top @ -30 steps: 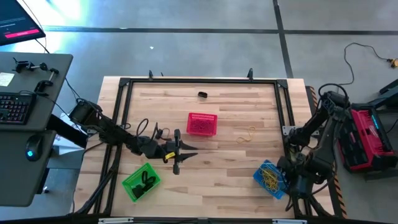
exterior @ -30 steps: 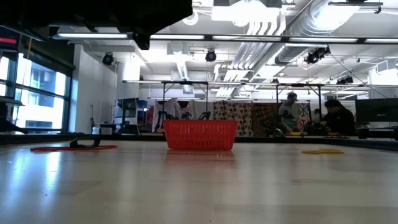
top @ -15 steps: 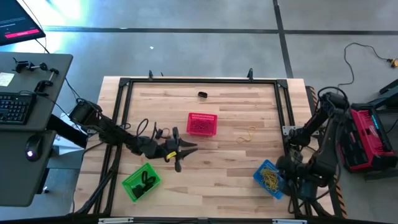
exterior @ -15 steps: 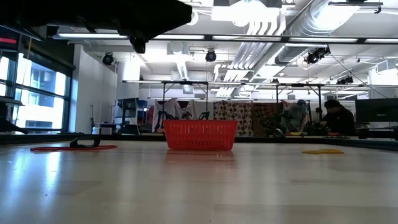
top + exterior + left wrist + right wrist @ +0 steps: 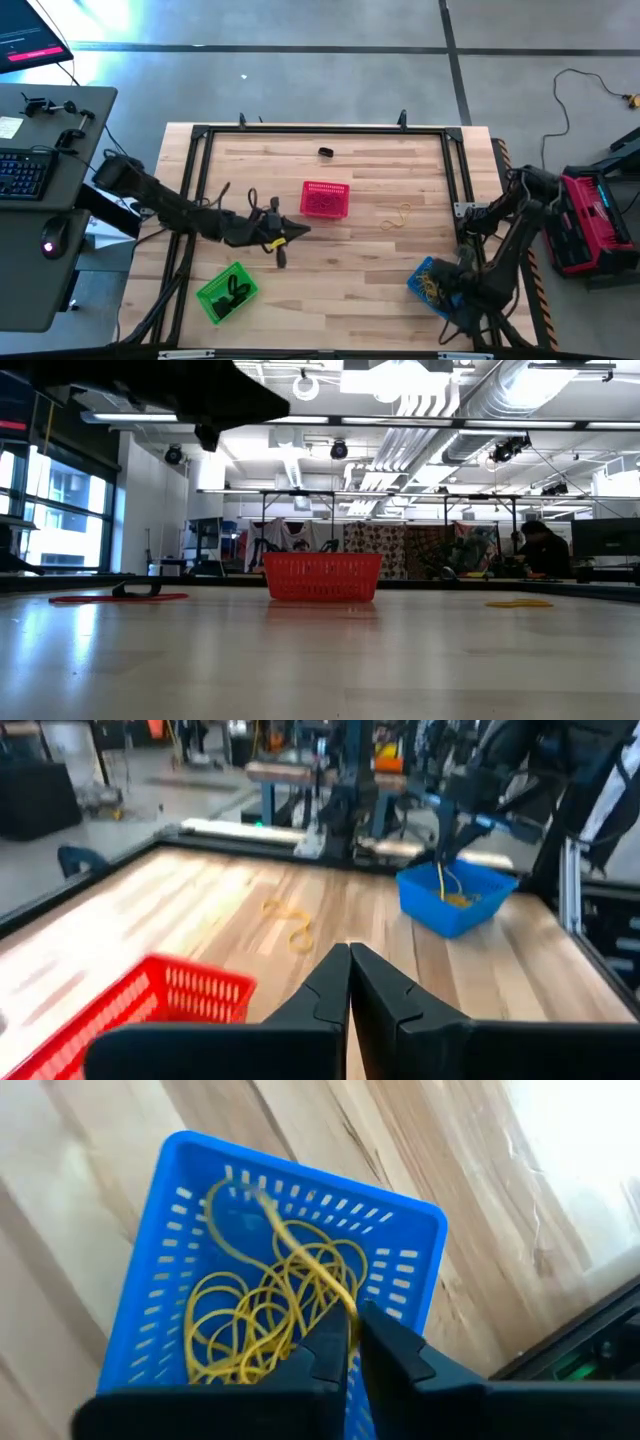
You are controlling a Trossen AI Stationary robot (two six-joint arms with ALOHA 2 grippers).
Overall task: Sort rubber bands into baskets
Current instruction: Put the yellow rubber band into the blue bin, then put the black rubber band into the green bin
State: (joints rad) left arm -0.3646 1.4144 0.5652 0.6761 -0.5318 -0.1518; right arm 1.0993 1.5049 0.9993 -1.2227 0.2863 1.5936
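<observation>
My right gripper (image 5: 350, 1330) is over the blue basket (image 5: 430, 283), shut on a yellow rubber band (image 5: 300, 1250). Several yellow bands (image 5: 260, 1330) lie in that basket. My left gripper (image 5: 350, 960) is shut and empty above the table, near the red basket (image 5: 325, 198), which also shows in the left wrist view (image 5: 150, 1010). The green basket (image 5: 227, 291) holds black bands. One yellow band (image 5: 400, 214), one red band and two black bands (image 5: 325, 152) lie loose on the table. My right gripper pinches one strand of the yellow band (image 5: 345, 1302) between its two fingertips, coming from above and pointing down. The band runs from the fingertips down into the blue basket, its far loop (image 5: 228, 1192) against the basket's inside among the other bands.
A black frame (image 5: 320, 130) runs round the table's edges. The red basket stands at mid-table and the loose yellow band lies to its right. A desk with a keyboard (image 5: 25, 170) stands beyond the table's left edge. People show in the room behind (image 5: 530, 545).
My left gripper has drawn back toward the table's left and far edges and turned its tips slightly toward the red basket. My right arm has come lower over the blue basket.
</observation>
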